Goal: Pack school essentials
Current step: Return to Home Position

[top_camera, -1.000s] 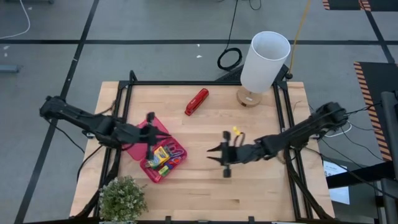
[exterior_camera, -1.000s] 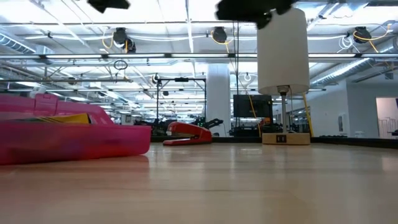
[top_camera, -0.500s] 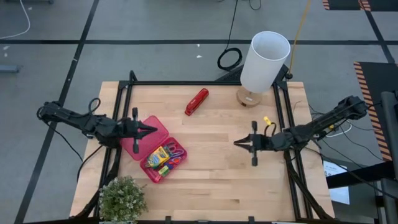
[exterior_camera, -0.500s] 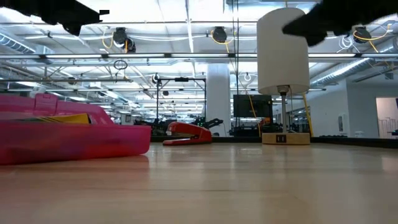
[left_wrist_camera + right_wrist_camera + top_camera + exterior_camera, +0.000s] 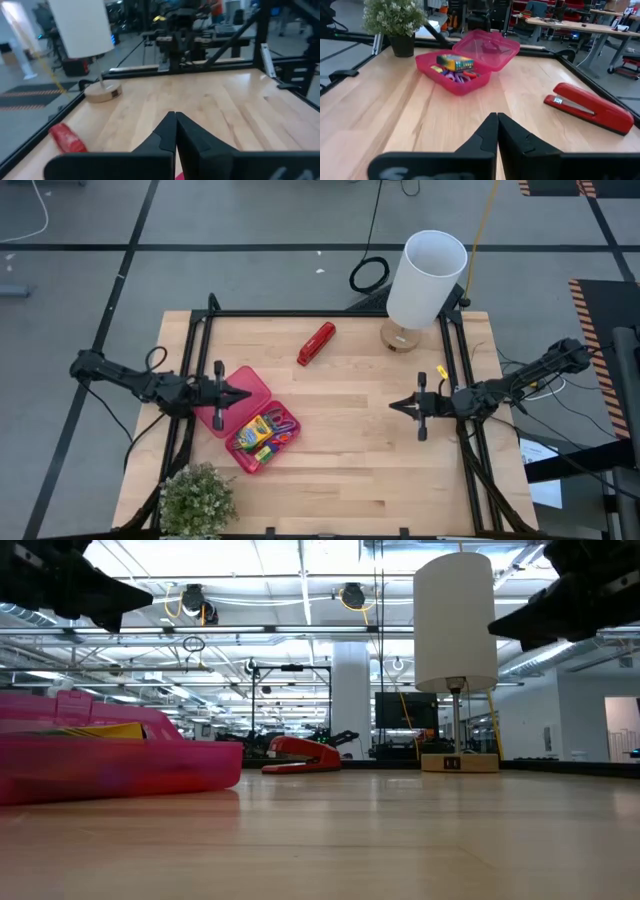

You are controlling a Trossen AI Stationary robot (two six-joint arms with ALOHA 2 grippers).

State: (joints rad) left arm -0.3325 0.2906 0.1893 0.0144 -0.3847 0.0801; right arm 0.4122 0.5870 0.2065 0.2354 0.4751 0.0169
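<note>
Packing stage, judged near its end. The pink case (image 5: 250, 420) is lying open near the table's left edge, lid flat behind the tray, beside the plant (image 5: 196, 498). The school essentials are sitting inside the tray: the crayon box (image 5: 455, 62), the scissors (image 5: 281, 424) and other small coloured pieces too small to name. No loose stationery but the stapler is showing on the bare wood in any view, so the filling appears done; what seems left is shutting the lid, which is standing open.

The left gripper (image 5: 243, 392) is hovering over the case lid, fingers (image 5: 167, 131) pressed together with nothing between them. The right gripper (image 5: 396, 406) is hanging over the table's right half, well apart from the case, fingers (image 5: 490, 132) likewise pressed together and holding nothing.

The stapler (image 5: 316, 343) is lying toward the far edge, apart from the case and outside the packing. The lamp (image 5: 424, 281) is standing at the far right corner.
</note>
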